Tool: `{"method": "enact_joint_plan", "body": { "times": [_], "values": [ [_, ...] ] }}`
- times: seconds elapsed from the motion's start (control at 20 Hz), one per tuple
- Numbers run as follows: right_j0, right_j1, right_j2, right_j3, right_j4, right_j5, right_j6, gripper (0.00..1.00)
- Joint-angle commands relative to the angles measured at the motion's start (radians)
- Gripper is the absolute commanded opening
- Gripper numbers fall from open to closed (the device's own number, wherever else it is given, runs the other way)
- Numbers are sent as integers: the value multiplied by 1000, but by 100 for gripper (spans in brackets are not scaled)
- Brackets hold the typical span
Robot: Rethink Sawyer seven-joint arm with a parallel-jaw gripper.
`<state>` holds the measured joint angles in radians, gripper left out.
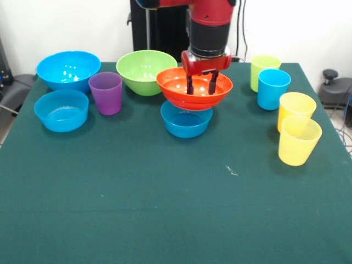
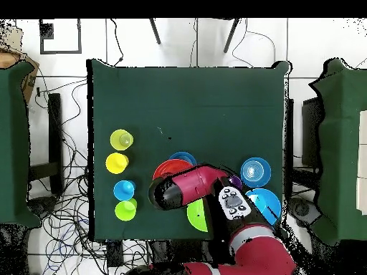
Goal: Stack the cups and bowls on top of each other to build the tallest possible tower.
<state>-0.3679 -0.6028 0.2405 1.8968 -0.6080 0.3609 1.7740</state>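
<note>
Tool (image 1: 201, 87), fingers slightly apart inside the wide orange bowl (image 1: 177, 91), gripping unclear; bowl sits directly above, slightly far of, a small blue bowl (image 1: 186, 124)

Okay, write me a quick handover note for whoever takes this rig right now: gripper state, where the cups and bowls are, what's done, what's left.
Gripper: open, fingers down inside the orange bowl, not clamped on anything.
Tower so far: orange bowl sitting on a small blue bowl at mid-table. Nothing on top of it yet.
Loose in the front view: purple cup, second small blue bowl, large blue bowl and green bowl on the left; green cup, blue cup and two yellow cups on the right.
Left: stack everything else, purple cup probably next.
</note>
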Motion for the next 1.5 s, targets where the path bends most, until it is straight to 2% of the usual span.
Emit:
{"method": "enact_joint_plan", "body": {
  "times": [0.05, 0.4, 1.05, 1.5],
  "values": [
    [-32, -3, 54, -16, -46, 26, -45, 100],
    [-41, -6, 62, -22, -45, 37, -50, 100],
    [-12, 5, 40, -52, -42, 24, -11, 100],
    [23, 63, -10, -73, -60, -36, 50, 100]
  ]
}}
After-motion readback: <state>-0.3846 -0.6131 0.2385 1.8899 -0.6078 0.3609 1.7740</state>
